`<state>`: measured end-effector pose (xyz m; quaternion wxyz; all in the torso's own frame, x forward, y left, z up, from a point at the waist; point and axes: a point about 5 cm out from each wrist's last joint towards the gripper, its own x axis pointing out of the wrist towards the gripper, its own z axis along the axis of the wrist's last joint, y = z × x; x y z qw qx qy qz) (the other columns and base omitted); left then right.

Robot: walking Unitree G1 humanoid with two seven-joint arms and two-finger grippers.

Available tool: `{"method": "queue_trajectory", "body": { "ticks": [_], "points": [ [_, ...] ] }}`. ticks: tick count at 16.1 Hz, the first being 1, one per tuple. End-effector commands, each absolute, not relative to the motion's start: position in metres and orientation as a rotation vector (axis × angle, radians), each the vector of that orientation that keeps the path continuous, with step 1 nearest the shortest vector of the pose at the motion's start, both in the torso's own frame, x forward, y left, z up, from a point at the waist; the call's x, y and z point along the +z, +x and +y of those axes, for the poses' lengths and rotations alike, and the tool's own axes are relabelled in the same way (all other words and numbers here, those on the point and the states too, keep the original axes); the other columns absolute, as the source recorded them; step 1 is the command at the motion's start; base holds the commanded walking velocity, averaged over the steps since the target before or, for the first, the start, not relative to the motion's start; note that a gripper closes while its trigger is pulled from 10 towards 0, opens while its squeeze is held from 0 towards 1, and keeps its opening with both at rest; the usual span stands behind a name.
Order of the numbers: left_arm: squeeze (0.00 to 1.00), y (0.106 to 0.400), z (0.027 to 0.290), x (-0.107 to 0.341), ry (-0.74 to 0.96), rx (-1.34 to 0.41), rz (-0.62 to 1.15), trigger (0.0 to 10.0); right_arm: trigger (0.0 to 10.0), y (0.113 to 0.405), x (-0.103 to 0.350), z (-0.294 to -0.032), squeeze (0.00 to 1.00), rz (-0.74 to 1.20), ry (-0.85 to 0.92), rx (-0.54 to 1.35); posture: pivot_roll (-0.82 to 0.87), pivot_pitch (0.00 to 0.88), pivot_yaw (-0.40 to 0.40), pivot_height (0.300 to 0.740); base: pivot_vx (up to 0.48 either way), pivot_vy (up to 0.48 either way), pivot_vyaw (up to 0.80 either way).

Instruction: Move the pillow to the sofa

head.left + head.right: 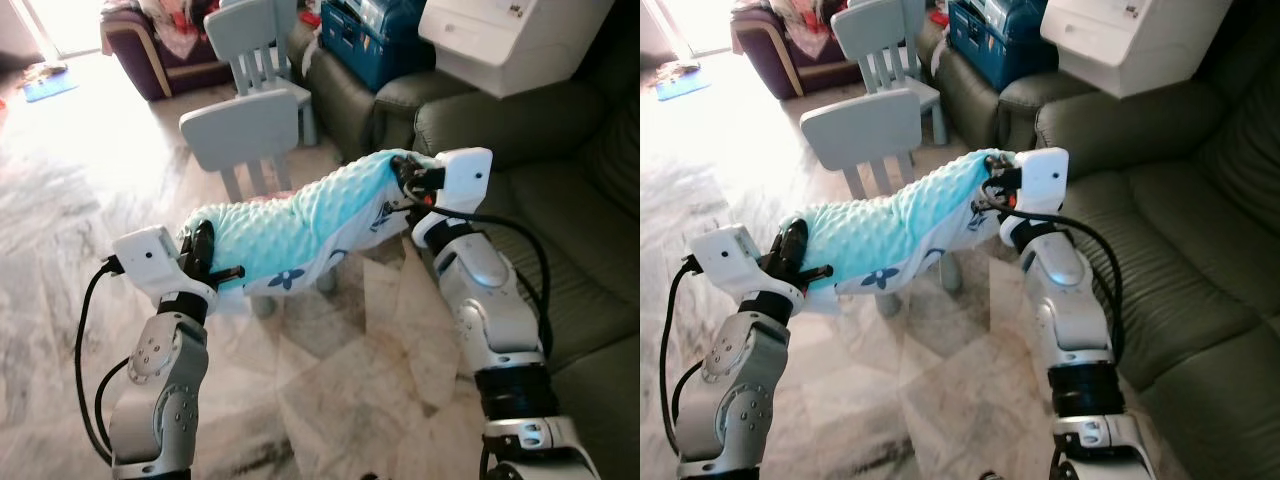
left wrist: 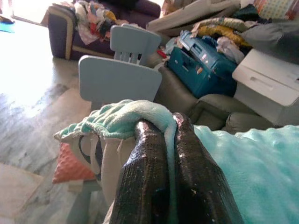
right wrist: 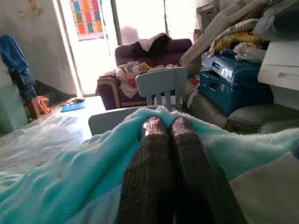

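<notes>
Between our two arms, above the marble floor point(image 1: 60, 300), hangs the pillow point(image 1: 300, 225): aqua, dimpled fleece on top, a white underside printed with dark flowers. It sags slightly in the middle and touches neither floor nor furniture.

Left tool point(image 1: 205, 262): fingers point(image 2: 145, 186) pressed together on the pillow's lower, near end, with a fold of aqua fabric pinched between them.

Right tool point(image 1: 405, 180): fingers point(image 3: 149, 172) likewise closed tight on the higher, far end of the pillow, fleece bunched around their tips.

Behind the pillow:
- one pale blue child's chair point(image 1: 245, 135), backrest facing us, partly hidden by the fleece;
- a second pale blue chair point(image 1: 262, 45) just beyond it.

To our right:
- dark olive sofa point(image 1: 570, 230), its seat cushions well apart from the pillow but near the right arm;
- a white box point(image 1: 510, 40) resting on the sofa's back;
- a blue case point(image 1: 370, 40) on the adjoining seat.

Far end of the room: a purple armchair point(image 1: 150, 45) heaped with clothes, and a blue mat point(image 1: 48, 85) on the sunlit floor.
</notes>
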<state>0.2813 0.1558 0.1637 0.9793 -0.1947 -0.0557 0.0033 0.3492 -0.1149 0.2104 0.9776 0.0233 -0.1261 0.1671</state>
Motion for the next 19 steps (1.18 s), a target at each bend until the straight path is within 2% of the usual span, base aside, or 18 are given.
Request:
{"method": "queue_trajectory", "body": {
  "ticks": [1,8,19],
  "points": [
    [0.00,0.2809,0.1534,0.1665,-0.392,-0.015,-0.130,0.0,10.0,0.3466,0.2201,-0.1130,0.00,-0.295,0.046,0.349,-0.26,0.120,0.085,0.740,0.240,0.000,-0.46],
    [0.00,0.2805,0.1528,0.1662,-0.391,-0.022,-0.129,0.0,10.0,0.3457,0.2206,-0.1117,0.00,-0.303,0.045,0.360,-0.26,0.120,0.086,0.740,0.181,0.000,0.00],
    [0.00,0.2794,0.1510,0.1666,-0.394,-0.050,-0.140,0.0,10.0,0.3445,0.2200,-0.1105,0.00,-0.303,0.045,0.362,-0.26,0.118,0.091,0.740,0.404,0.000,0.00]
  ]
}}
